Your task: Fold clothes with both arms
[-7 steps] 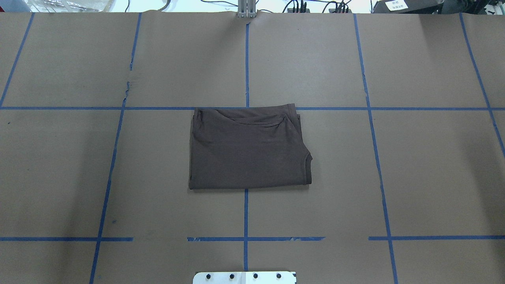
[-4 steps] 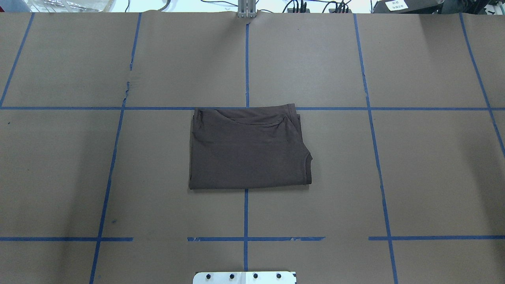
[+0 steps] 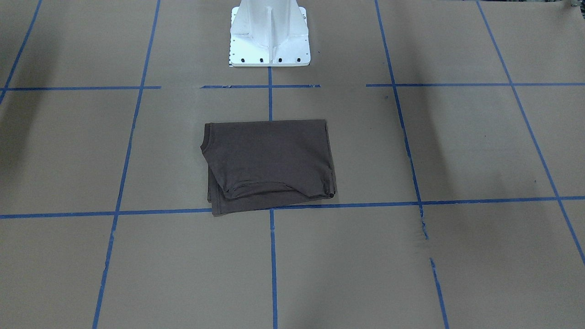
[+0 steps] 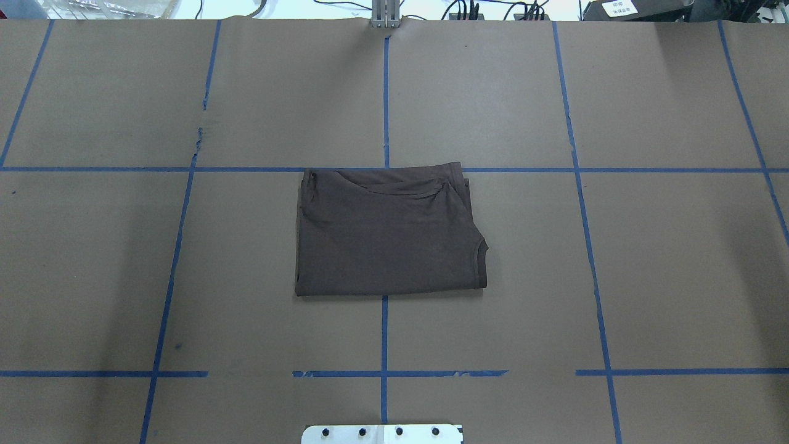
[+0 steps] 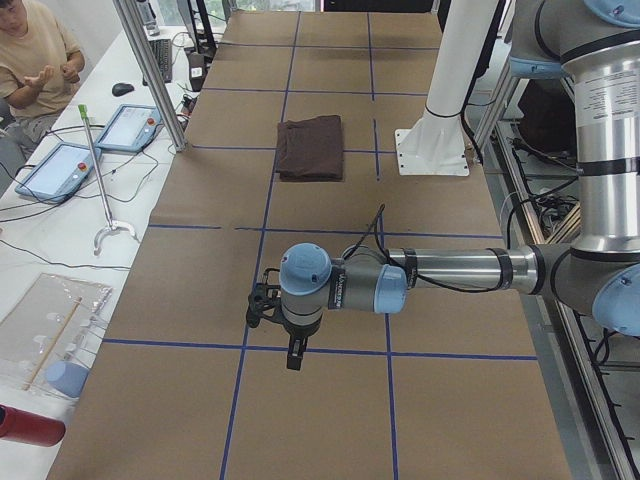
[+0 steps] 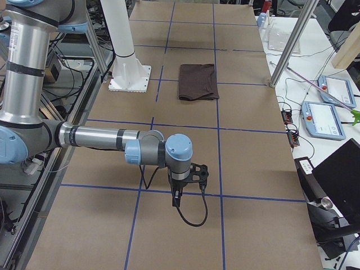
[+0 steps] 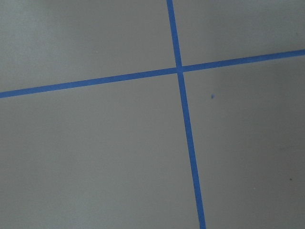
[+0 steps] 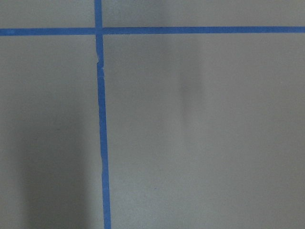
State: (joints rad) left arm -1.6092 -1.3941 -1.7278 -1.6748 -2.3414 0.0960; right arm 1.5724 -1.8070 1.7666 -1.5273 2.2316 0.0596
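The dark brown-grey T-shirt (image 4: 385, 237) lies folded into a flat rectangle at the middle of the paper-covered table, a sleeve edge on its right side. It also shows in the front view (image 3: 269, 164) and in both side views (image 5: 310, 148) (image 6: 197, 81). No gripper touches it. The left gripper (image 5: 265, 305) hovers over bare paper far from the shirt, toward the table's left end. The right gripper (image 6: 198, 171) hovers likewise toward the right end. I cannot tell whether either is open or shut. Both wrist views show only paper and blue tape.
The white pedestal (image 3: 269, 32) stands at the robot's edge of the table, behind the shirt. Blue tape lines (image 4: 384, 92) grid the brown paper. A seated person (image 5: 30, 60) and tablets (image 5: 60, 170) are beside the table.
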